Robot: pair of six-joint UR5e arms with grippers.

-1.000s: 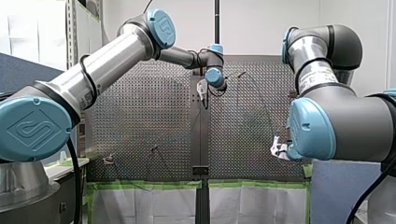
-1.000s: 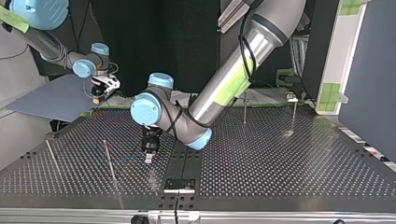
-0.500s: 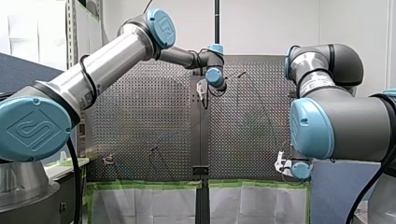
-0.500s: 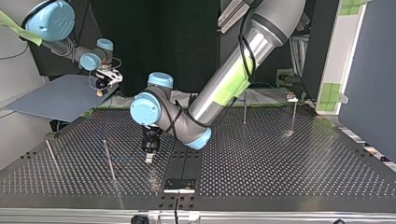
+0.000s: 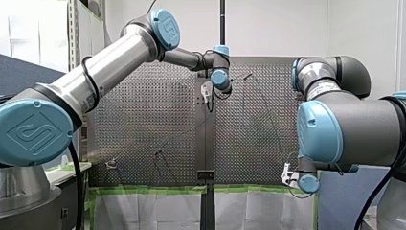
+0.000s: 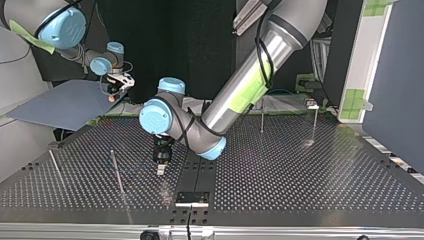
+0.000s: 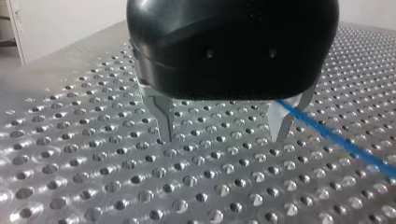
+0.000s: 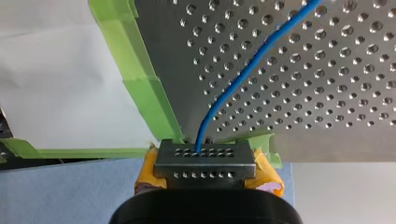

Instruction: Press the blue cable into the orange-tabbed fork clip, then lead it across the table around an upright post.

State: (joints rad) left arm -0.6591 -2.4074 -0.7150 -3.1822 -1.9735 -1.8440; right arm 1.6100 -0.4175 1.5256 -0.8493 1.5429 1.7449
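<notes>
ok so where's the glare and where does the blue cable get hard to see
Left wrist view: bright glints off the table around its holes, and the blue cable looks smeared beside my left gripper. Right wrist view: even light, cable crisp against the plate. Top view: dim with a dark backdrop, cable faint. Front view: too far off to pick the cable out for sure.

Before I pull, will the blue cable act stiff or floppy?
Probably floppy: the blue cable curves gently across the perforated table from my right gripper. Likely light, being thin; it may slide on the smooth metal.
</notes>
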